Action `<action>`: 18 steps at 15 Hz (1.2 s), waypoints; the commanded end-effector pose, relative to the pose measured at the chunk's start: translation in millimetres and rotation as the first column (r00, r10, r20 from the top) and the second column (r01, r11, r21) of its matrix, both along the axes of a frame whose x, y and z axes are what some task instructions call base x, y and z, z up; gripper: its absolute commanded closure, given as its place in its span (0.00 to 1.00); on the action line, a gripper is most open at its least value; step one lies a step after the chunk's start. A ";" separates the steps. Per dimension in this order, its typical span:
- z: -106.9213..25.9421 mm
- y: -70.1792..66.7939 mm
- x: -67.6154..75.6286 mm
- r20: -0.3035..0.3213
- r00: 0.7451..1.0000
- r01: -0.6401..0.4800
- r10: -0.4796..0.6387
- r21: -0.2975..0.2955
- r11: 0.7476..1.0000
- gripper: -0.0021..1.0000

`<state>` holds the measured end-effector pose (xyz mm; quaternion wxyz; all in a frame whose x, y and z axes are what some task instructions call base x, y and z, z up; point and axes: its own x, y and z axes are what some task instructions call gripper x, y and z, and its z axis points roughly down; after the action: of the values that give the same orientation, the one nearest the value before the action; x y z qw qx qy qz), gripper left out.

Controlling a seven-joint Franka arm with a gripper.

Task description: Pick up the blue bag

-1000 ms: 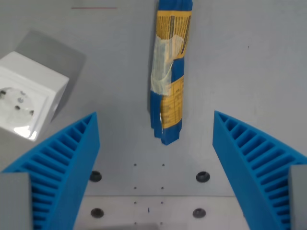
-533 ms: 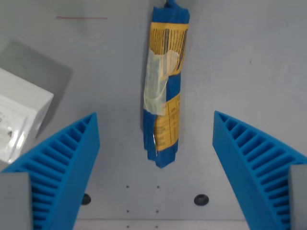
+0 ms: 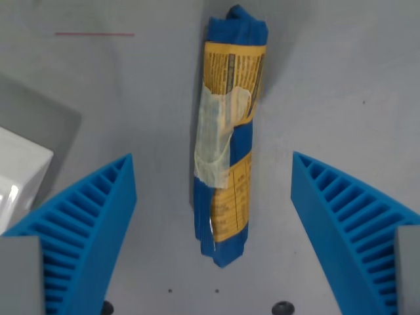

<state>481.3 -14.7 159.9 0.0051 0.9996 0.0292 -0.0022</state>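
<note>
While the gripper (image 3: 213, 223) hangs above the grey table (image 3: 341, 79), its two blue ribbed fingers (image 3: 85, 230) stand spread wide at the lower left and lower right of the frame, touching nothing. The blue bag (image 3: 226, 131) lies flat between them, running from top centre down to lower centre. It is a sealed, narrow blue packet with yellow printed panels and a pale piece of tape; contents cannot be identified. A white box (image 3: 16, 174) sits at the left edge.

white box (image 3: 16, 177), grey table (image 3: 341, 85), red line (image 3: 95, 33)
</note>
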 end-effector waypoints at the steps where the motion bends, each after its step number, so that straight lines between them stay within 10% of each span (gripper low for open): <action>1: -14.0 0.1 -6.0 0.112 0.994 -0.023 0.015 0.066 0.998 1.00; 18: -14.0 0.1 -6.0 0.112 0.994 -0.023 0.015 0.066 0.998 1.00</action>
<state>482.6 -14.5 144.8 0.0056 0.9995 0.0296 0.0001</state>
